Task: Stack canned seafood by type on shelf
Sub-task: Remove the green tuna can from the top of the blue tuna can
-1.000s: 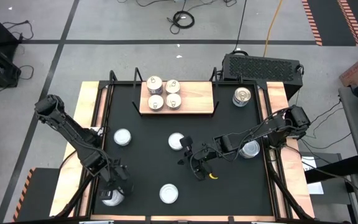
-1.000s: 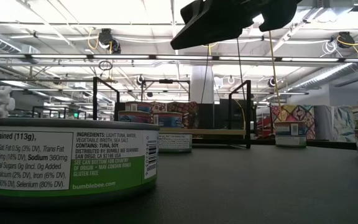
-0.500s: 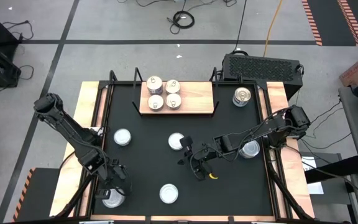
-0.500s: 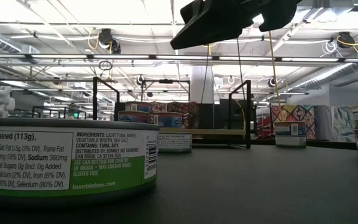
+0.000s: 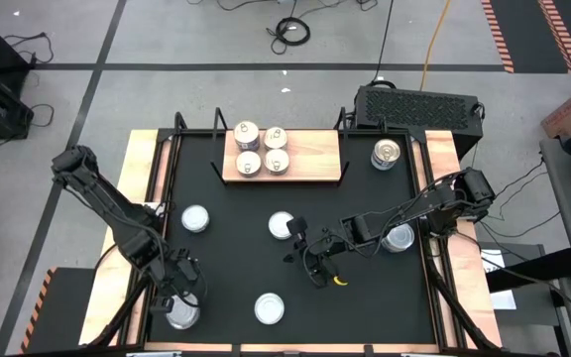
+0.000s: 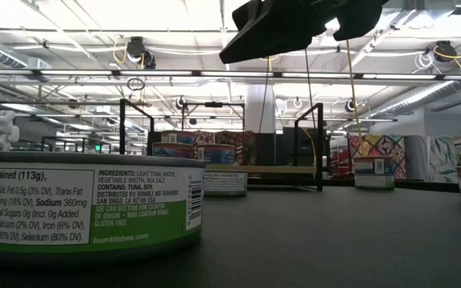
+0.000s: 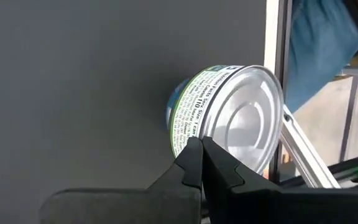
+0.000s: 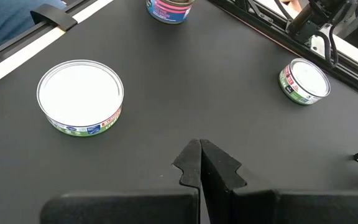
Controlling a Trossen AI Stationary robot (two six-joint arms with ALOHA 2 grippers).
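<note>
Matte black tabletop (image 5: pixel 236 228) carries round, shiny metal tins (image 5: pixel 269 308).

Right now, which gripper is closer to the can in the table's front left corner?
Left. The left gripper sits right beside that can, fingers shut. The right gripper is far off, near the table's middle, with another can between.
</note>
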